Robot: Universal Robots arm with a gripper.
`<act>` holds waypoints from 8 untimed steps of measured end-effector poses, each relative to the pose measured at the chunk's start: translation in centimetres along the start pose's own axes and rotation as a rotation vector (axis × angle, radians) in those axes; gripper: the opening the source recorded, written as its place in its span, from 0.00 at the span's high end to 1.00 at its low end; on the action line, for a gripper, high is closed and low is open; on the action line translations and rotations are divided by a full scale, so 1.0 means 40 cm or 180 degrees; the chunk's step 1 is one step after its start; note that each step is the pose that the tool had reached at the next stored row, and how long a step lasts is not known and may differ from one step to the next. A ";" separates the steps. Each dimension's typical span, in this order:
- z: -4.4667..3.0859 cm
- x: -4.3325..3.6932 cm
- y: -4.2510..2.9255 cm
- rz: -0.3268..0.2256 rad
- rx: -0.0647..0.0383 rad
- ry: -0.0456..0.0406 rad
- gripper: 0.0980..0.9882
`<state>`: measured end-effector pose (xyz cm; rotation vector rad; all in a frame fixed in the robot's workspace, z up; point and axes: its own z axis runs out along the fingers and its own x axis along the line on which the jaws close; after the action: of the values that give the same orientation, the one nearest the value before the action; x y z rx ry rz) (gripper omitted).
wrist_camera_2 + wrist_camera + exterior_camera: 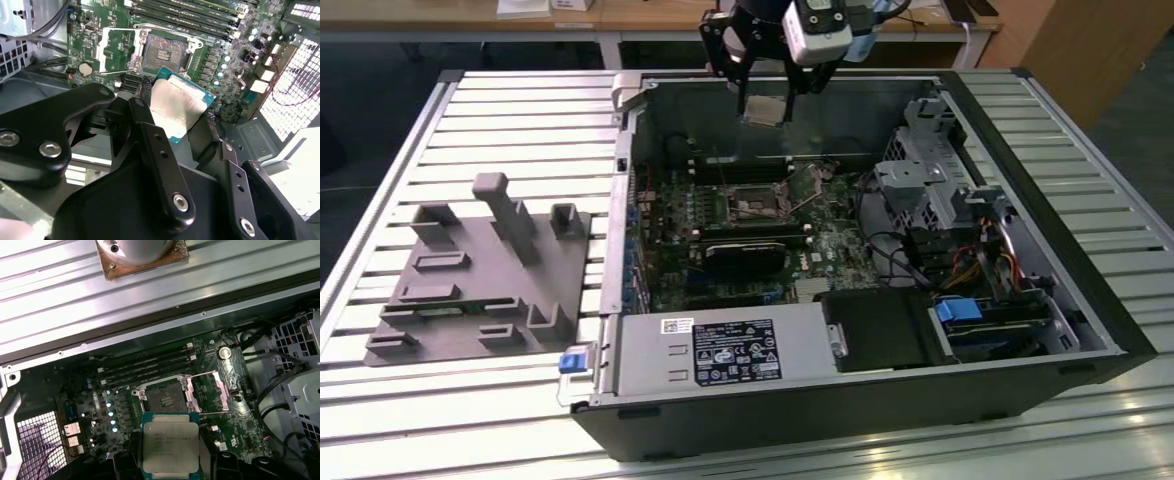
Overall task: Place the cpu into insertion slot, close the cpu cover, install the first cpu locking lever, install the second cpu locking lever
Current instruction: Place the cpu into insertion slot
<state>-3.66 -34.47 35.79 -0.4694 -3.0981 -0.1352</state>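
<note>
cpu (171, 445) is hanging flat above the open case (854, 412), apart from the insertion slot (165, 396) | gripper (175, 110) jaws are clamping its opposite edges | cpu cover (209, 391) is lying flipped open | judging: squaring chip to socket and keeping it level is mattering most

Slatted metal table (520, 110), wooden desk (670, 20) behind

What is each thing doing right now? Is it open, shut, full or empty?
gripper: shut on the cpu.
cpu: held up in the air, not seated yet.
insertion slot: empty and uncovered.
cpu cover: flipped open beside the slot.
computer case: side open, insides showing.
</note>
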 end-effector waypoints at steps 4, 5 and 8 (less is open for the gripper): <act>0.001 0.000 0.000 0.0079 0.0000 -0.0007 0.50; 0.001 0.000 0.000 0.0096 0.0001 -0.0009 0.50; 0.001 0.000 0.000 0.0150 0.0001 -0.0014 0.50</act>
<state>-3.66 -34.46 35.73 -0.5429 -3.0885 -0.1336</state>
